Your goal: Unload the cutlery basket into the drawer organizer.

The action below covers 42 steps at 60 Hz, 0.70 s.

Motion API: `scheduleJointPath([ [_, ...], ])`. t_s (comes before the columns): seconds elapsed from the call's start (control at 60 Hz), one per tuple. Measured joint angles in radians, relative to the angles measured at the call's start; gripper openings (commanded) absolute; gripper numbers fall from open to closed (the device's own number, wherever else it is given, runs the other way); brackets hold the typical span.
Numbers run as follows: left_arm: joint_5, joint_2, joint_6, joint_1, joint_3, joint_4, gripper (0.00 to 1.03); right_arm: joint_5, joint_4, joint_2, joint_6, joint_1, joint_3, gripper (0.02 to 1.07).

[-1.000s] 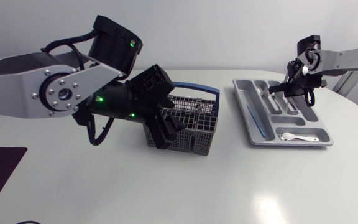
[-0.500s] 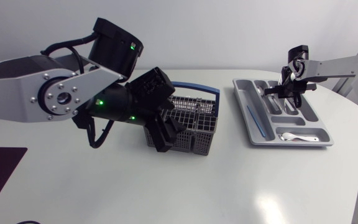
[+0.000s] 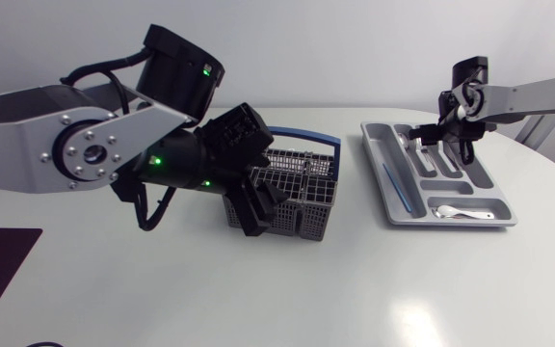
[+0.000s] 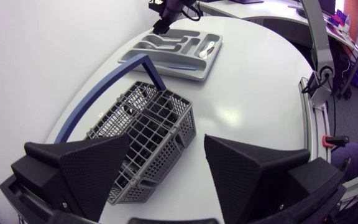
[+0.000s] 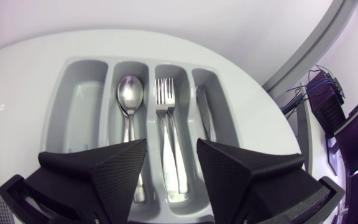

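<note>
Left gripper (image 4: 168, 148) gapes wide, empty; basket (image 4: 146, 130) just ahead, beside one finger. Right gripper (image 5: 171, 149) part-open, empty, over organizer (image 5: 79, 106); spoon (image 5: 130, 93), fork (image 5: 165, 99) ahead.

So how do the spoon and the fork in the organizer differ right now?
The spoon has a rounded bowl, the fork tines. The spoon's handle passes under one finger of the right gripper; the fork's runs under the gap. Both are silver, lying lengthwise in neighbouring drawer organizer compartments.

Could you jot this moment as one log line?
left gripper open at basket | right gripper open over organizer | spoon, fork in slots
</note>
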Motion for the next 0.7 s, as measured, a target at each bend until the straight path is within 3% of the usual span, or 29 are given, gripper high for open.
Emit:
scheduleJointPath([
  [0.2, -0.038, -0.086, 0.0, 0.053, -0.007, 0.003, 0.98, -0.121, 0.054, -0.399, -0.027, 0.077, -0.275, 0.71],
  [0.333, -0.071, -0.111, 0.001, 0.116, -0.047, 0.053, 0.98, -0.156, 0.052, -0.536, -0.034, 0.17, -0.413, 0.71],
  [0.617, -0.077, -0.016, 0.052, 0.345, -0.183, 0.262, 0.98, -0.147, 0.054, -0.576, -0.021, 0.362, -0.586, 0.71],
  [0.7, -0.078, 0.048, 0.061, 0.378, -0.208, 0.31, 0.98, -0.146, 0.069, -0.549, -0.016, 0.382, -0.593, 0.71],
])
